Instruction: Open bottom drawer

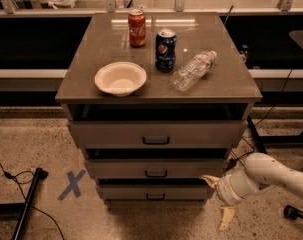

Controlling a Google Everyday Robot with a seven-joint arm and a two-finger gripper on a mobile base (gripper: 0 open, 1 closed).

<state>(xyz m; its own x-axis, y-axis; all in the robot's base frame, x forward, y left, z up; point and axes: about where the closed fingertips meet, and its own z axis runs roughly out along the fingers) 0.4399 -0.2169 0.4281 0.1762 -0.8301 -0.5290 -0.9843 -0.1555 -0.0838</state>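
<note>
The bottom drawer (154, 191) is the lowest of three grey fronts on the cabinet, with a small black bar handle (155, 197). It sits pushed in. My gripper (218, 200) is at the cabinet's lower right corner, level with the bottom drawer and to the right of its front. Its two tan fingers are spread apart and hold nothing. One fingertip (209, 179) is near the drawer's right end and the other (225, 219) hangs near the floor. The white arm (261, 176) reaches in from the right.
The middle drawer (156, 168) and top drawer (156, 133) are above. On the cabinet top stand a white bowl (120, 78), a red can (137, 28), a blue can (165, 50) and a lying water bottle (193, 70). A blue X (72, 184) marks the floor, with a black pole (26, 204) at left.
</note>
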